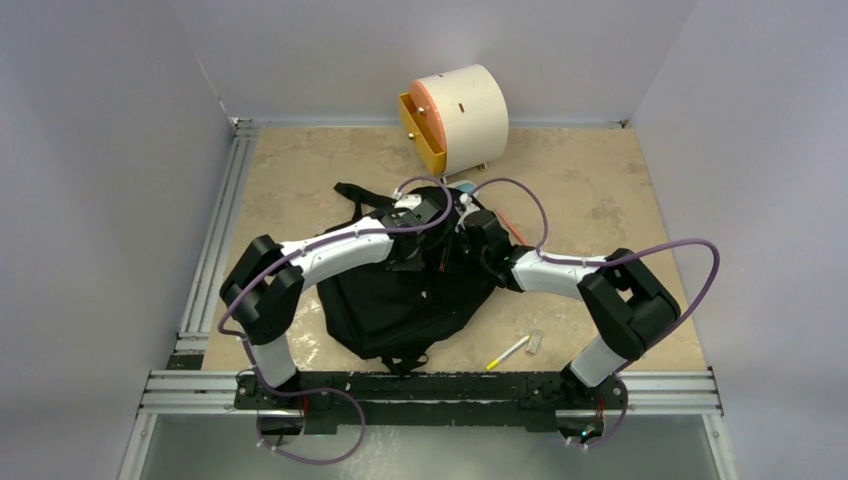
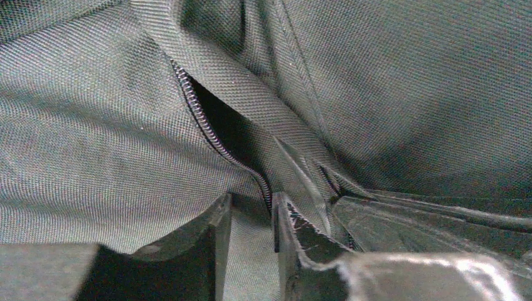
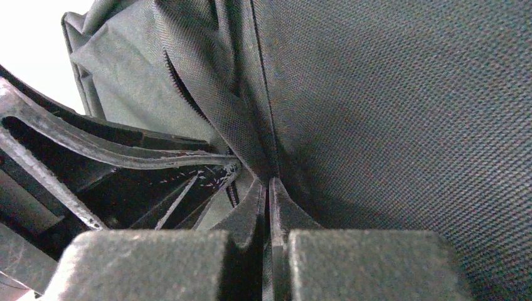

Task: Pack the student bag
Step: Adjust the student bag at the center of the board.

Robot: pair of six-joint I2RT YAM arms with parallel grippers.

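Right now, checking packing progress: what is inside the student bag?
Through the zipper gap of the student bag only dark shadow shows; no contents are visible. Its fabric folds hide the remaining interior.

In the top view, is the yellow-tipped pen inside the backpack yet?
No, the pen lies on the table, apart from the student bag.

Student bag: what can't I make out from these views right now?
1) Top view: opening of the student bag, hidden under left arm and right arm.
2) Left wrist: whether the left hand grips the zipper edge; too close.
3) Top view: yellow stick and clear piece beside the bag, too small to identify.
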